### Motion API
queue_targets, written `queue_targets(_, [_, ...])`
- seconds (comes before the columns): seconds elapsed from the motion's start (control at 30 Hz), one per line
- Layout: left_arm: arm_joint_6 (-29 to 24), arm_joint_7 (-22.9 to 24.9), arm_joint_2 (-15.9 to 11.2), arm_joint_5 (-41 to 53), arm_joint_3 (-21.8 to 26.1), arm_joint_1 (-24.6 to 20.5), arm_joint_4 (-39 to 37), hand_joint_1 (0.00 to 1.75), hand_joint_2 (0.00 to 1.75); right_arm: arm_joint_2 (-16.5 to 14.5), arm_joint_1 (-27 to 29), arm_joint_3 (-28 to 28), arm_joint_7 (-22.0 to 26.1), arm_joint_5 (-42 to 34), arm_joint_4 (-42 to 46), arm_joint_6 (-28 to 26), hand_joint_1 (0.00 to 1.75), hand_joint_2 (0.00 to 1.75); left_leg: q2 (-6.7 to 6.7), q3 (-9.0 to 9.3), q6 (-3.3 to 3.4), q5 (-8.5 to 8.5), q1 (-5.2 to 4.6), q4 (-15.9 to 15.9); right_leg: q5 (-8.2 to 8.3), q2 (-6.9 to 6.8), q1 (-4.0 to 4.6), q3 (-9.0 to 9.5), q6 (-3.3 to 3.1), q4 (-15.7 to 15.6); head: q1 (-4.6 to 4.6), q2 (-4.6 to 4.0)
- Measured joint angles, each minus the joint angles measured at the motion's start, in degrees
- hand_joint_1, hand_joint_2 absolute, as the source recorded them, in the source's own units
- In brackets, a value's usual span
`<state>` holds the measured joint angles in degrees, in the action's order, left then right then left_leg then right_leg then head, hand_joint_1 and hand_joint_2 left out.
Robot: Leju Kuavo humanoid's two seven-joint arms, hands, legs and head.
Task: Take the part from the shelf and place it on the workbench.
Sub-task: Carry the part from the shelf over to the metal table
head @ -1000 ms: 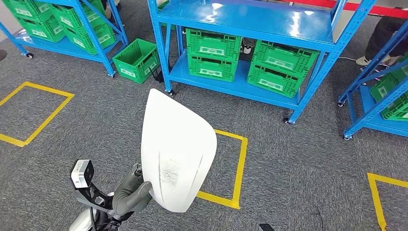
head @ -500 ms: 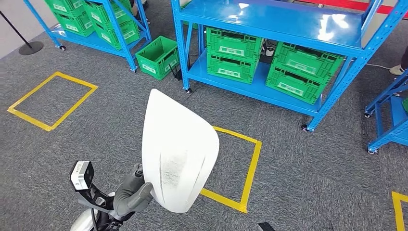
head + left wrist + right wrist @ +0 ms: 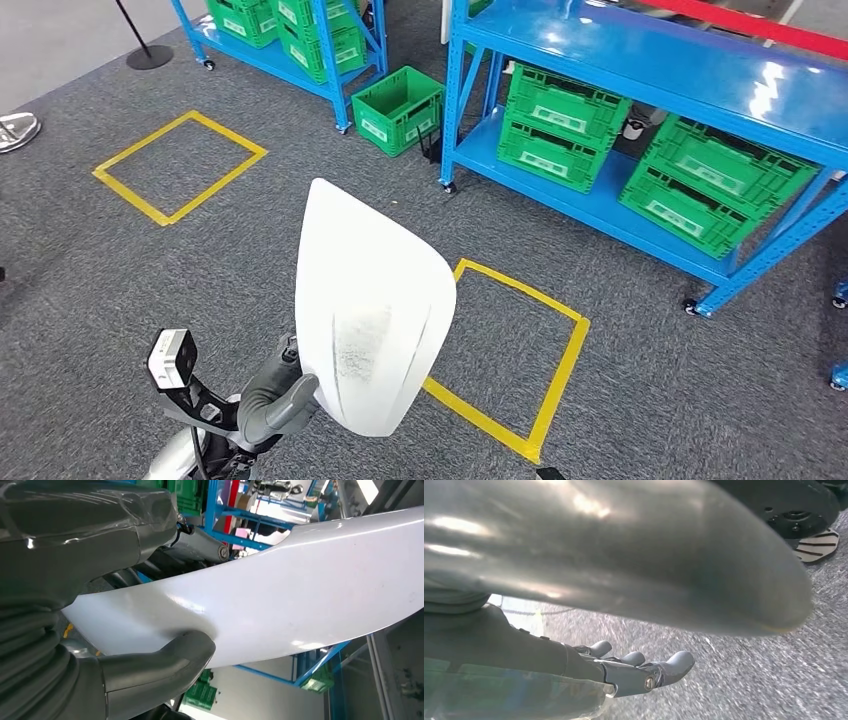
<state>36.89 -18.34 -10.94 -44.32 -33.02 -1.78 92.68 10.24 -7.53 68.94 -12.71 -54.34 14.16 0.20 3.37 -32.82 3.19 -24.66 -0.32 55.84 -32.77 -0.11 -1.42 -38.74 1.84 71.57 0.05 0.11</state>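
Note:
The part [image 3: 370, 310] is a large white curved shell, held upright in front of me over the grey carpet. My left hand [image 3: 275, 400] grips its lower edge from the left. In the left wrist view the grey thumb [image 3: 160, 665] presses on the white part [image 3: 300, 590] and the dark fingers lie behind it. My right hand [image 3: 634, 670] hangs over the carpet with its fingers stretched out and nothing in them.
A blue shelf rack [image 3: 640, 60] with green crates stands ahead on the right, another rack [image 3: 290, 40] at the back left. A green crate [image 3: 398, 108] sits on the floor between them. Yellow tape squares [image 3: 180, 165] [image 3: 520, 350] mark the carpet. A stanchion base [image 3: 150, 57] stands far left.
The whole scene has slid to the right as the camera turned left. The part and my left hand keep the same place in the picture.

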Motion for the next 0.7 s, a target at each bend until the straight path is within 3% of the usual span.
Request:
queue_targets(0.07, [0.00,0.00,0.02,-0.01,-0.07,0.02,-0.01,1.75,1.75,0.11,-0.04,0.00,-0.01,0.00,0.00,0.00,0.00,0.00,1.53,-0.11,-0.40,-0.29,0.02,0.62,3.41,1.33,-0.19,3.62,0.79,-7.91,0.01,0.00])
queue_targets(0.1, [-0.01,0.00,0.03,-0.01,-0.10,0.02,-0.02,1.75,1.75,0.13,-0.07,0.00,-0.01,0.00,0.00,0.01,0.00,0.00,2.16,-0.30,-0.67,-0.49,-0.05,1.08,4.64,2.12,-0.28,5.10,0.73,-11.12,-0.03,0.00])
queue_targets(0.17, [-0.01,-0.01,0.03,0.00,-0.16,0.05,-0.02,1.75,1.75,0.09,-0.17,0.01,-0.03,0.00,0.00,0.02,0.00,0.00,3.09,-0.83,-1.11,-0.69,-0.16,1.64,5.32,2.90,-0.17,5.99,-0.02,-13.01,-0.08,0.00])
queue_targets(0.23, [-0.01,-0.02,-0.03,0.01,-0.22,0.13,-0.01,1.75,1.75,-0.05,-0.33,0.02,-0.06,0.00,0.01,0.03,0.00,0.00,3.66,-1.26,-1.35,-0.74,0.01,1.85,5.49,2.05,-0.16,6.07,-0.67,-13.10,-0.11,0.00])
queue_targets(0.3, [-0.02,-0.03,-0.10,0.00,-0.28,0.06,-0.02,1.75,1.75,-0.10,-0.45,0.02,-0.08,0.05,0.00,0.08,0.00,0.00,1.69,-2.29,-1.90,-2.03,0.12,3.91,5.49,1.09,-0.34,6.22,-1.32,-13.20,-0.22,0.00])
queue_targets(0.37, [-0.02,-0.05,-0.12,-0.01,-0.33,-0.11,-0.03,1.75,1.75,-0.05,-0.40,0.02,-0.08,0.21,-0.01,0.12,0.00,0.00,-1.65,-5.36,-2.60,-5.19,0.33,10.11,5.38,0.03,-0.21,6.31,-1.94,-13.24,-0.37,0.00])
queue_targets(0.4, [-0.02,-0.09,-0.11,-0.01,-0.37,-0.16,-0.08,1.75,1.75,-0.03,-0.32,0.02,-0.10,0.32,-0.01,0.13,0.00,0.00,-2.66,-7.53,-2.86,-6.86,0.55,14.22,5.31,-0.64,-0.08,6.29,-2.19,-13.23,-0.40,0.00])
queue_targets(0.47, [-0.05,-0.25,-0.11,0.01,-0.40,-0.14,-0.25,1.75,1.75,0.02,-0.26,0.02,-0.22,0.51,-0.02,-0.02,0.00,0.00,-3.31,-10.04,-2.97,-7.76,0.83,18.59,5.18,-1.99,0.17,6.27,-2.36,-13.22,-0.40,0.00])
queue_targets(0.5, [-0.08,-0.36,-0.12,0.03,-0.41,-0.15,-0.33,1.75,1.75,0.02,-0.32,0.02,-0.31,0.62,-0.01,-0.17,0.00,0.00,-3.47,-9.71,-2.85,-6.74,0.88,17.66,5.12,-2.61,0.27,6.30,-2.37,-13.22,-0.40,0.00])
queue_targets(0.53, [-0.11,-0.46,-0.13,0.04,-0.40,-0.17,-0.38,1.75,1.75,-0.04,-0.41,0.02,-0.39,0.69,-0.01,-0.36,0.00,0.00,-3.82,-8.11,-2.54,-4.97,0.81,14.48,5.05,-3.18,0.39,6.37,-2.36,-13.23,-0.41,0.00])
queue_targets(0.6, [-0.15,-0.62,-0.13,0.07,-0.39,-0.29,-0.40,1.75,1.75,-0.29,-0.57,0.02,-0.49,0.76,0.01,-0.63,0.00,0.00,-6.26,-3.84,-1.44,-1.87,0.22,6.50,4.87,-4.19,0.69,6.61,-2.22,-13.27,-0.35,0.00])
queue_targets(0.67, [-0.15,-0.74,-0.11,0.07,-0.39,-0.48,-0.40,1.75,1.75,-0.51,-0.62,0.02,-0.59,0.82,0.02,-0.79,0.00,0.00,-8.09,-1.72,-0.55,-0.99,-0.54,2.43,4.69,-5.24,0.79,6.79,-1.92,-13.38,-0.29,0.00])
queue_targets(0.7, [-0.15,-0.81,-0.13,0.09,-0.38,-0.53,-0.40,1.75,1.75,-0.61,-0.63,0.02,-0.65,0.88,0.02,-0.88,0.00,0.00,-7.89,-1.73,-0.39,-1.11,-0.74,2.18,4.63,-5.85,0.80,6.91,-1.69,-13.50,-0.26,0.00])
